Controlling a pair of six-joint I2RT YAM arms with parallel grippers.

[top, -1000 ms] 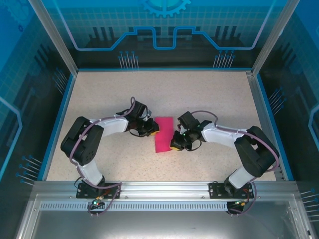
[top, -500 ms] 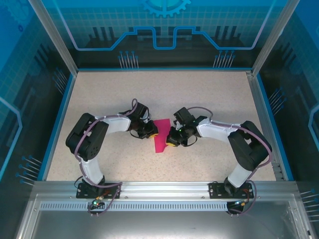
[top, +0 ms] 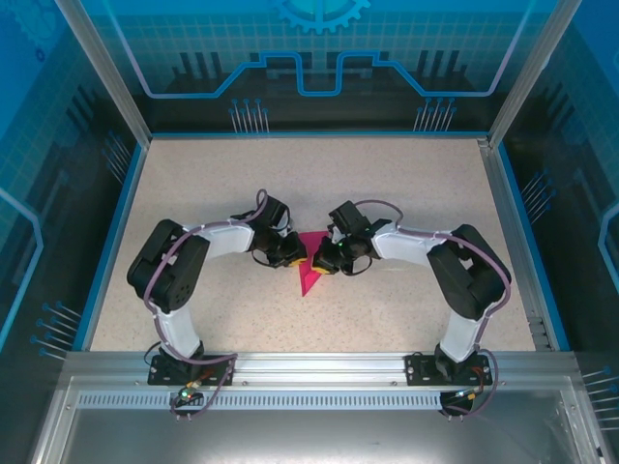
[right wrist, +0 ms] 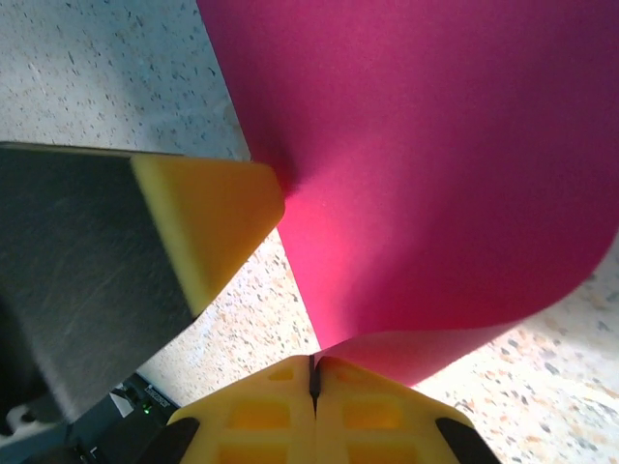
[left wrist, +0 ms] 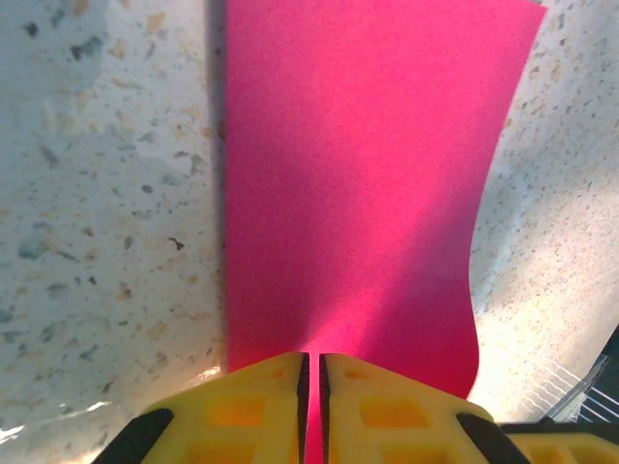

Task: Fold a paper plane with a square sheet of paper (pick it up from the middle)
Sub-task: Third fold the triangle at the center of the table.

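Where the arms meet mid-frame, the thin magenta-pink square sheet of paper (top: 309,276) bows — left gripper (top: 300,259) slightly open at it and right gripper (top: 326,264) clenched on it — over a speckled beige tabletop (top: 406,184), blue-panelled walls (top: 309,58) around.

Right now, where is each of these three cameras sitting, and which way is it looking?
Top external: fixed above and behind the arms, facing down at the table; both arms show whole, left gripper and right gripper meet at the pink paper.
Left wrist: on the left arm's wrist, facing along its yellow fingers, slightly open at the paper's edge.
Right wrist: on the right arm's wrist, facing past its own shut fingers; another yellow finger, likely the left gripper's, pokes in.
Shared: both wrist views see the same paper.
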